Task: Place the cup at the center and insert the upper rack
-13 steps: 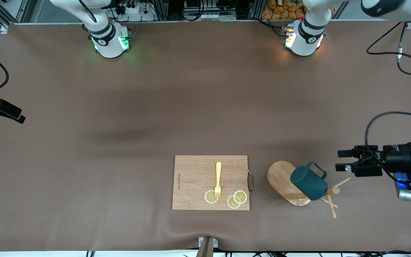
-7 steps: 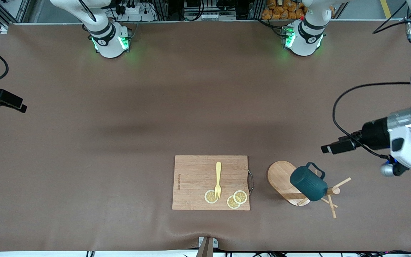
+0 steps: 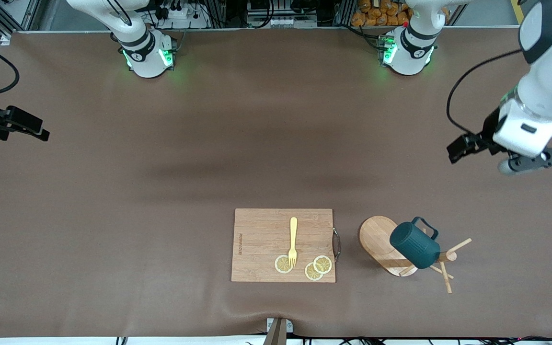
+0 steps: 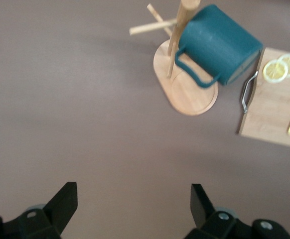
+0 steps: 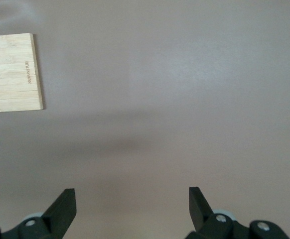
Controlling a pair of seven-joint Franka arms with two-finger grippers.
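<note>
Standing upright near the table's point(image 3: 113, 201) front edge, toward the left arm's end, a light wooden mug tree point(image 3: 382, 245) is resting with its flat oval base down on the brown mat and its round post and thin crossing pegs rising from it. A small dark teal cup point(image 3: 414, 246) with a finely ribbed cylindrical wall and a loop handle is hanging on the tree, clear of the mat, with its body overlapping the oval base in the front view; whether a peg is passing through the handle cannot be told. Just beside the tree, toward the middle of the front edge, a rectangular bamboo cutting board point(image 3: 261, 239) with a metal handle on its short side is lying flat, carrying a slim yellow fork point(image 3: 293, 240) and three thin lemon slices point(image 3: 318, 268) near its front corner. The left gripper point(image 3: 458, 147) is hovering over bare mat at the left arm's end of the table, its black fingers point(image 4: 60, 204) spread wide and holding nothing. The right gripper point(image 3: 27, 125) is hanging over the mat at the right arm's end, jaws likewise wide apart and empty, with smooth matte mat below it.
</note>
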